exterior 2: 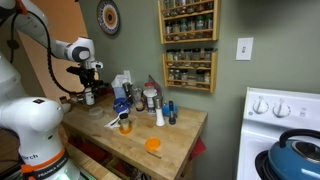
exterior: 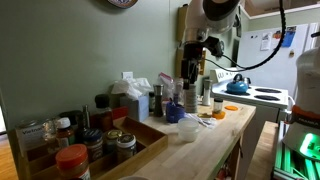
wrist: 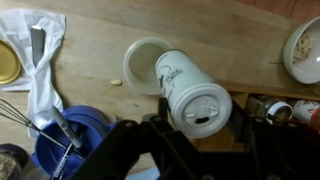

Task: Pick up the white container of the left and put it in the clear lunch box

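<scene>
Gripper pinched tight on the white container, dead centre of the wrist view, its perforated top facing the camera, up off the wooden counter. Blue bowl sits lower left, white cloth upper left.

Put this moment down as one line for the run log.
gripper: at white container, grasp unclear | white container: lid toward wrist camera, overlapping clear round tub in view | blue bowl nearby

The white container, perforated top showing, overlaps the round clear lunch box in the wrist view.
</scene>
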Motion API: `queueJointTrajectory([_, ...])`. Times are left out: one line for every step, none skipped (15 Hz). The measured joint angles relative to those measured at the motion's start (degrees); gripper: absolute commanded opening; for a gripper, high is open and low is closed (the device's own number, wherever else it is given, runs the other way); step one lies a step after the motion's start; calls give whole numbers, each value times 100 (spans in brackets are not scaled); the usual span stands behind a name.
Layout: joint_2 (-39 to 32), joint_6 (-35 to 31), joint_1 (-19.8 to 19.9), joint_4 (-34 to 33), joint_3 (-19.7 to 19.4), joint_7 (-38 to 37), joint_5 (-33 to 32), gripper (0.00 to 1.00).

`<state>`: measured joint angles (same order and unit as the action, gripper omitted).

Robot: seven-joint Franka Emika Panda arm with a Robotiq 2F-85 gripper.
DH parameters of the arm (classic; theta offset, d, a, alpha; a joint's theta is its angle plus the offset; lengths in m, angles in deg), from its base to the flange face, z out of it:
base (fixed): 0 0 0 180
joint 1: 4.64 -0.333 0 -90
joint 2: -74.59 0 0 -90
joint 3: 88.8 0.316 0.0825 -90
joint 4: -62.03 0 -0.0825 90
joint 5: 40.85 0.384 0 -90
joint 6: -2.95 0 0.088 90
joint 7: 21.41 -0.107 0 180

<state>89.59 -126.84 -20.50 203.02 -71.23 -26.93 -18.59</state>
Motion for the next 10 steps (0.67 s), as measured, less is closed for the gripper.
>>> queueJointTrajectory([70, 0, -1, 143, 0, -12, -8, 33])
queueJointTrajectory([111, -3, -1, 254, 2, -15, -20, 33])
queueJointTrajectory([131, -38, -2, 336, 8, -15, -40, 33])
queueJointTrajectory([130, -86, -3, 391, 15, -16, -76, 33])
queueJointTrajectory([126, -165, -4, 427, 22, -16, -119, 33])
queueJointTrajectory([121, -241, -4, 452, 25, -16, -159, 33])
queueJointTrajectory([112, -319, -4, 464, 27, -16, -203, 33])
queueJointTrajectory([100, -394, -4, 467, 28, -16, -251, 33])
queueJointTrajectory([82, -463, -4, 467, 28, -16, -310, 33])
queueJointTrajectory([52, -536, -5, 467, 31, -16, -356, 33])
